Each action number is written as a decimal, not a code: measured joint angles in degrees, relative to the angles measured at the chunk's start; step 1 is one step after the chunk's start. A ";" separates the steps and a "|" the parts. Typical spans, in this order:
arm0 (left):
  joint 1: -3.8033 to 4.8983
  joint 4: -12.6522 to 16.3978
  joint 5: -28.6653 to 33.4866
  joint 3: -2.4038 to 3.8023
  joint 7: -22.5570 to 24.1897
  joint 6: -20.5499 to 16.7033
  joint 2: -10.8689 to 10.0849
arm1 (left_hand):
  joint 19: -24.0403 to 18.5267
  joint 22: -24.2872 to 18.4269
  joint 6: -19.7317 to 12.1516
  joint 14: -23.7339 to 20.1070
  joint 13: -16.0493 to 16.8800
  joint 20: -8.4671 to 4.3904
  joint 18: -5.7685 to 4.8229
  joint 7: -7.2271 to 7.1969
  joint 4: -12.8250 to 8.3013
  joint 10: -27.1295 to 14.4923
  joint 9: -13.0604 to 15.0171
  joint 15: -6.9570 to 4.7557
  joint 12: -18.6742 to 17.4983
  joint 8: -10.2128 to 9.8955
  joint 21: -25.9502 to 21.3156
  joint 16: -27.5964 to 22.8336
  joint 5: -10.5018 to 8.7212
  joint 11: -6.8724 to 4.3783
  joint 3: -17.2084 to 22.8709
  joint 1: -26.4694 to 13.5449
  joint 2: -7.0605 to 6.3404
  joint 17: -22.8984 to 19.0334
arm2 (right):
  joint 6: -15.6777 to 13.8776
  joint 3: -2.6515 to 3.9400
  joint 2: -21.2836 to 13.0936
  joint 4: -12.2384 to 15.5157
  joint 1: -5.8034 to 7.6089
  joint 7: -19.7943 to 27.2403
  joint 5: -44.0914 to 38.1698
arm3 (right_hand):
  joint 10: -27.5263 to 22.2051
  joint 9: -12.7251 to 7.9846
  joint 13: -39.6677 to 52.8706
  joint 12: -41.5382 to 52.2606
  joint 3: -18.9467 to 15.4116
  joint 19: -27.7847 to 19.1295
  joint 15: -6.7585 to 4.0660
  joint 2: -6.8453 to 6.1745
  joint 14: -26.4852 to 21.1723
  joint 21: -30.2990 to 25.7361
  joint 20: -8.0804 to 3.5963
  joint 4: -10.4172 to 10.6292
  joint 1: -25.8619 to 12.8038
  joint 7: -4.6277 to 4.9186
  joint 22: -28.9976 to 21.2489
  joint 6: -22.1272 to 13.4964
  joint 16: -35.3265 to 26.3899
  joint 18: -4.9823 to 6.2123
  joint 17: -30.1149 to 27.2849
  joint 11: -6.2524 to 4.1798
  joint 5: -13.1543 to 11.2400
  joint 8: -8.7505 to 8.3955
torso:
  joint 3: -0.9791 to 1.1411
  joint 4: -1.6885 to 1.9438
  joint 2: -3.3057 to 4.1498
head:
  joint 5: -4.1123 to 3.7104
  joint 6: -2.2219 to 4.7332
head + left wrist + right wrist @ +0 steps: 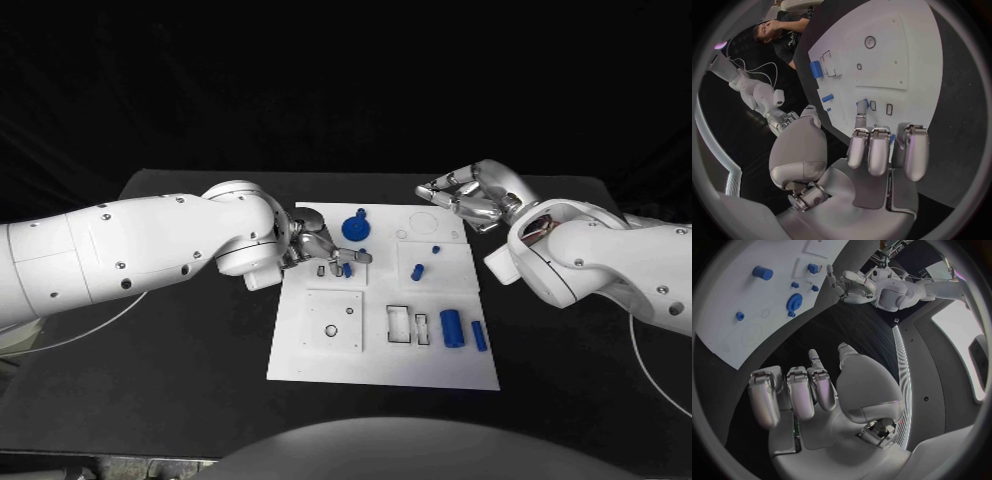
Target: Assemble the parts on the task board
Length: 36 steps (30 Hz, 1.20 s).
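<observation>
My left hand (315, 248) hovers over a small blue part (346, 268) at the task board's (433, 365) 10 o'clock edge; misaligned, it could jam. My right hand (469, 196) hovers empty at 2 o'clock.

White task board (329, 350) lies flat mid-table; small blue parts (451, 328) scattered on it
</observation>
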 measured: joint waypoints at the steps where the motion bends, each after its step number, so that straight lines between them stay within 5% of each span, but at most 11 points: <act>1: 0.00 -0.18 -0.12 -0.01 -0.60 0.38 0.18 | 0.00 0.00 -0.57 0.00 0.00 0.00 0.00 0.11 0.00 0.00 0.25 0.00 0.00 -0.32 0.00 0.00 0.00 0.00 0.00 0.00 0.00 0.00 | 0.26 -0.02 0.01 -0.06 -0.07 -0.18 0.01 | 0.00 0.00 0.00 0.00 0.00 0.00 0.00 0.00 0.00 0.00 0.00 0.00 0.00 0.00 0.00 0.00 0.00 0.00 0.00 0.00 0.00 0.00 | 0.00 0.00 0.00 | 0.00 0.02; 7: 0.00 -1.31 -0.71 -0.08 -3.39 2.88 1.18 | -0.12 0.00 -1.32 0.10 0.00 0.74 0.02 0.73 0.00 -0.20 1.95 0.53 0.00 -0.83 0.00 0.00 -0.01 0.20 0.00 -0.11 0.12 -0.01 | 1.70 -0.04 0.01 -0.30 -0.38 -1.21 0.03 | 0.00 0.07 0.00 0.00 -0.16 0.00 0.00 0.00 0.00 0.00 0.00 0.16 0.00 0.00 0.00 0.00 0.00 0.00 0.00 0.00 0.00 0.23 | -0.02 0.00 0.03 | -0.10 0.05; 10: 0.00 -2.02 -0.86 -0.11 -4.35 3.86 1.89 | -0.20 -0.01 0.33 0.10 0.00 0.82 0.02 0.26 0.07 -0.20 2.94 0.53 0.00 -0.31 0.00 0.00 -0.02 0.20 0.68 -1.09 1.29 -0.01 | 2.29 -0.05 0.00 -0.38 -0.49 -1.64 0.03 | 0.00 0.07 0.00 0.00 -0.16 0.00 0.00 0.16 0.00 0.00 0.00 0.16 -0.16 0.00 -0.01 0.00 0.00 0.00 0.00 0.00 0.00 0.23 | -0.02 0.03 0.05 | -0.12 -0.04; 14: -0.04 -3.30 -0.95 -0.13 -5.42 4.56 3.05 | -0.20 -0.01 2.87 0.10 -0.01 0.82 0.07 -0.74 -0.09 0.09 4.81 0.53 0.00 1.14 0.00 0.00 4.26 -0.33 3.14 0.66 4.12 -0.01 | 2.95 -0.06 0.00 -0.42 -0.65 -2.11 0.03 | 0.00 0.06 0.00 0.00 -0.16 0.00 0.00 0.23 0.00 0.00 0.00 0.16 -0.23 0.00 -0.01 0.00 0.00 0.00 0.00 0.00 0.00 0.23 | -0.02 0.03 0.09 | -0.04 -0.14; 24: -0.48 -7.16 -0.78 -0.28 -7.04 4.64 6.06 | 0.01 -0.01 3.42 0.09 -0.02 0.60 0.10 -1.29 -0.13 -0.10 8.48 -0.30 0.00 1.43 0.00 0.00 13.49 -0.92 4.89 2.57 6.85 -0.02 | 4.19 -0.06 0.14 -0.46 -0.77 -3.16 -0.05 | 0.00 0.06 0.00 0.00 -0.16 0.00 0.00 0.45 0.00 0.00 0.00 0.16 0.00 0.22 -0.01 0.22 0.00 0.00 -0.01 0.00 0.00 0.23 | 0.00 -0.07 0.09 | -0.03 -0.31; 36: -0.62 -10.24 -0.01 -0.29 -8.08 4.87 8.66 | -0.20 -0.02 3.63 -0.10 -0.02 0.38 0.13 -1.50 -0.26 -0.10 10.21 -0.50 0.00 1.67 0.00 0.00 13.93 -1.33 5.66 3.59 8.41 -0.02 | 5.01 -0.06 0.36 -0.53 -0.87 -4.04 -0.14 | 0.00 0.10 0.00 0.00 -0.15 0.00 0.00 0.45 0.00 0.00 0.00 0.15 0.00 0.22 -0.02 0.22 0.00 0.00 -0.01 0.00 0.00 0.23 | 0.07 -0.04 0.07 | -0.47 -0.42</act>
